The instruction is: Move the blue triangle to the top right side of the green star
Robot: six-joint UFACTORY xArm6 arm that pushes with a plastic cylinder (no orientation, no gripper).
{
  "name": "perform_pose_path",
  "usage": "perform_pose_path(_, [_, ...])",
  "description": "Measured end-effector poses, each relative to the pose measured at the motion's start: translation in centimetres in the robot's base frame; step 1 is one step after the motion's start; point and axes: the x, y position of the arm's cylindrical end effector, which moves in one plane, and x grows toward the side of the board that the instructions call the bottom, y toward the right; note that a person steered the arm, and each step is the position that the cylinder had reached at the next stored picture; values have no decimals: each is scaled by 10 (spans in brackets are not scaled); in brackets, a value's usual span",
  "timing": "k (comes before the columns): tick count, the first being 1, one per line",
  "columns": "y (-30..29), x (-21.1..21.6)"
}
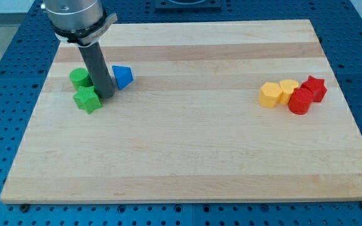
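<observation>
Green star beside my tip

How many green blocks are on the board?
2. One green block lies at the view's left, partly behind the rod. The green star lies just below it, left of my tip. The rod could hide a small part, but no third shows.

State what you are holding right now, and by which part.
Nothing is held: I only push. My tip sits between the green star and the blue triangle, close beside the star; contact cannot be told.
</observation>
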Motion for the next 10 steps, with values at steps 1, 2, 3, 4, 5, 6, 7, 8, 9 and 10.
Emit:
perform_pose_path(1, [6, 0])
perform_pose_path(2, [21, -1])
perform_pose_path(3, [38, -7])
perform_pose_path(4, [64, -7])
perform_pose_path(5, [65, -8])
perform_pose_path(6, [65, -50])
perform_pose_path(7, [63, -64])
perform_pose_path(8, [59, -63])
perform_pose_path(9, [33, -31])
perform_pose_path(10, [20, -18])
